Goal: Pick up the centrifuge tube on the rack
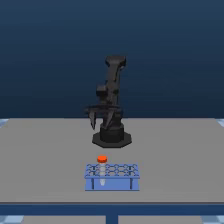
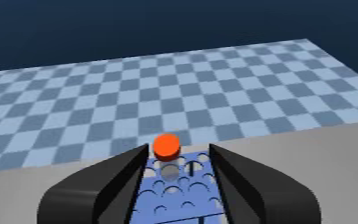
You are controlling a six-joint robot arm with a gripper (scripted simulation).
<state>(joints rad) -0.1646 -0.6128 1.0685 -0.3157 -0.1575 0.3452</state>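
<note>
A small blue rack [image 1: 111,177] with two rows of round holes stands on the grey table [image 1: 45,160], near its front edge. The centrifuge tube [image 1: 102,159] stands upright in a hole toward the exterior view's left, its orange-red cap above the rack top. My gripper [image 1: 100,121] hangs open well above the table, behind the rack and close to the arm's base. In the wrist view the tube's cap [image 2: 166,145] shows between my two dark fingers [image 2: 122,175], with the rack [image 2: 180,192] below; nothing is held.
The black arm base [image 1: 111,137] stands on the table behind the rack. A blue checkered floor [image 2: 158,95] spreads beyond the table edge. The table's front edge lies just in front of the rack.
</note>
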